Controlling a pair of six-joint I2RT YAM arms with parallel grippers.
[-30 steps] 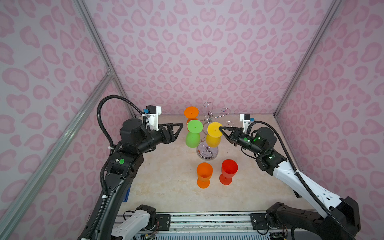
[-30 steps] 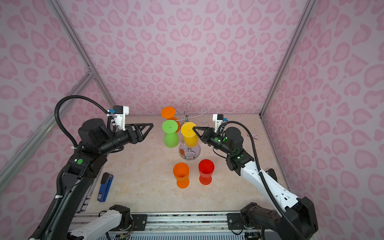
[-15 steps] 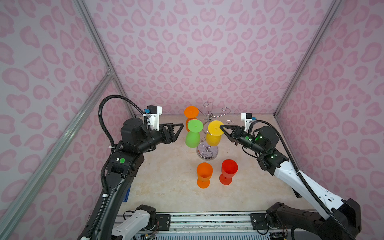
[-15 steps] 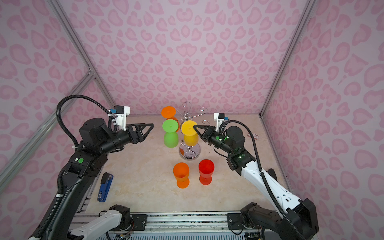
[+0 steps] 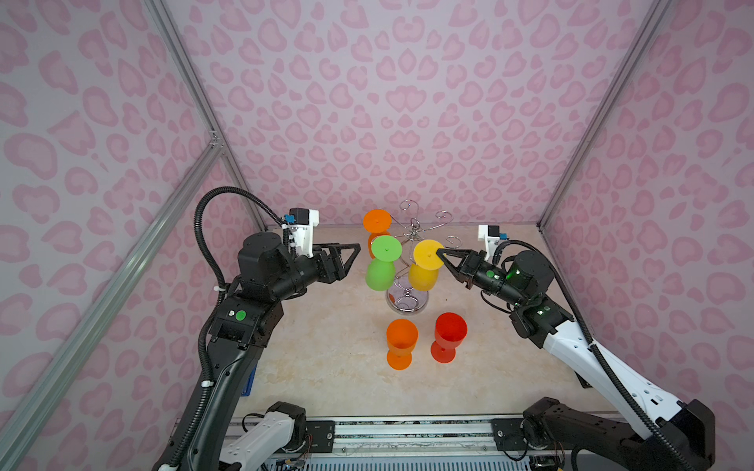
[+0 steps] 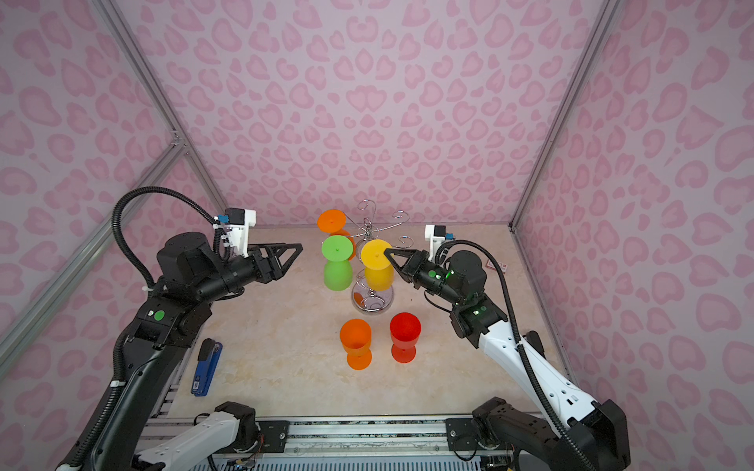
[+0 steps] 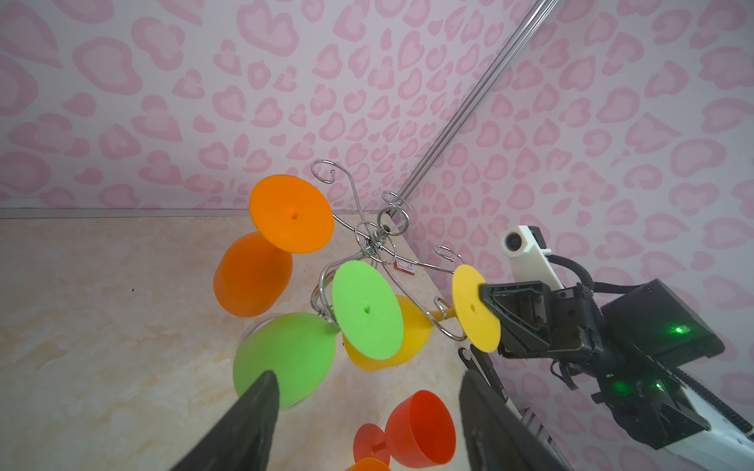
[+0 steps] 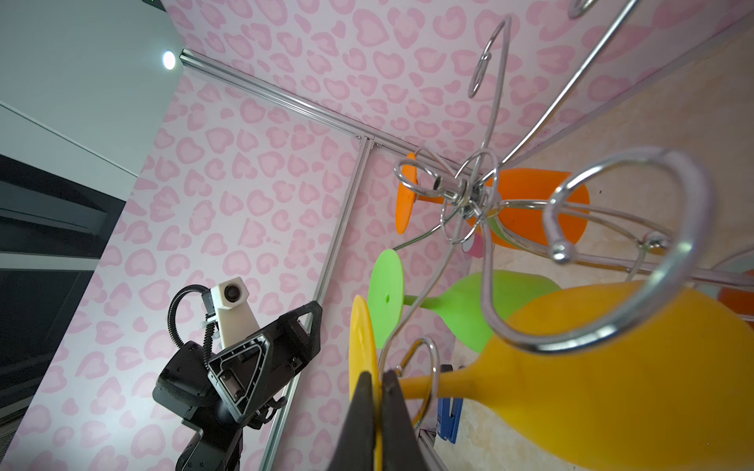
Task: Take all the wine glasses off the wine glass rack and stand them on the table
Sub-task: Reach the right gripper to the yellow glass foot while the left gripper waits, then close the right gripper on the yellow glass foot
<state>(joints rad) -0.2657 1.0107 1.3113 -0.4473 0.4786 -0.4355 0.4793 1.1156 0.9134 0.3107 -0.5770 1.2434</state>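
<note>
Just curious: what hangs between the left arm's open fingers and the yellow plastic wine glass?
The upside-down green plastic wine glass, on the chrome wire rack, in both top views.

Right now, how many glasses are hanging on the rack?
3: an orange one at the back, a green one on the left, and a yellow one whose foot the right hand pinches. None seems hidden.

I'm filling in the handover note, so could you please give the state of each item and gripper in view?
wine glass rack: upright, holding three glasses
yellow glass: hanging upside down, foot gripped
green glass: hanging upside down, untouched
hanging orange glass: upside down, untouched
standing orange glass: upright, off the rack
red glass: upright, off the rack
left gripper: open, empty
right gripper: shut on yellow glass foot
blue stapler: lying flat
</note>
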